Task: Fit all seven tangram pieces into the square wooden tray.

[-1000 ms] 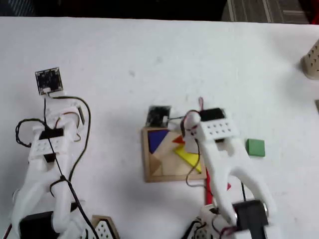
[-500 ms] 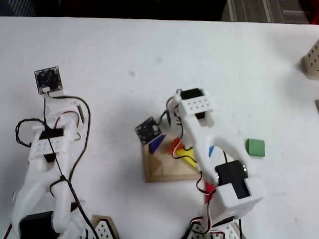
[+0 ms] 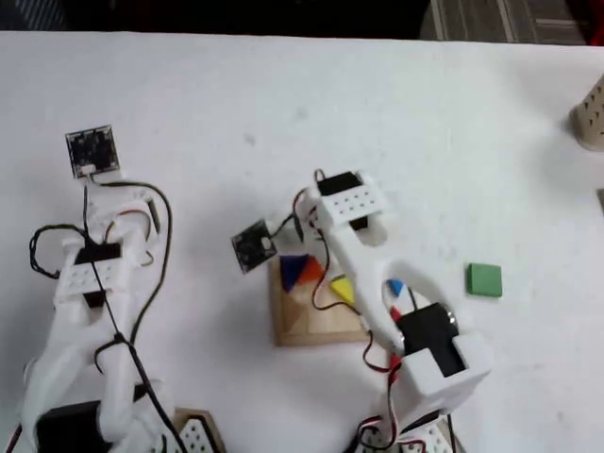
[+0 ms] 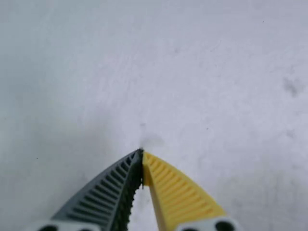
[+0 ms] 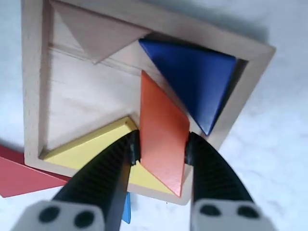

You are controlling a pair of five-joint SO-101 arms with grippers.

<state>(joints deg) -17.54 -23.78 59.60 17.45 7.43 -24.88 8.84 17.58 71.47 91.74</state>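
My right gripper (image 5: 161, 144) has its jaws narrowed on the orange piece (image 5: 161, 120), one pad on each long edge. I hold it over the tray (image 5: 32, 86), which sits just below the middle of the high view. In the tray lie a blue triangle (image 5: 192, 77) in one corner, a tan triangle (image 5: 96, 33) along the neighbouring wall, and a yellow triangle (image 5: 91, 142) against the opposite wall.

As I judge it, the step is to seat the orange piece. One of its tips overlaps the yellow triangle and the rim, so a straight drop would probably leave it perched. I should first slide it inward until that tip is past the rim. Then I should turn my wrist so a long edge runs parallel to the blue triangle's slanted edge. After that I lower it flat and part the jaws only once it rests on the tray floor. The pads need room beside the yellow triangle, or they may nudge it.

A red piece (image 5: 19, 175) lies outside the tray, touching its rim. A green square (image 3: 483, 279) waits on the table (image 3: 283, 113), right of the tray in the high view. My left gripper (image 4: 142, 159) rests with its jaws closed on nothing, at the left of the high view.
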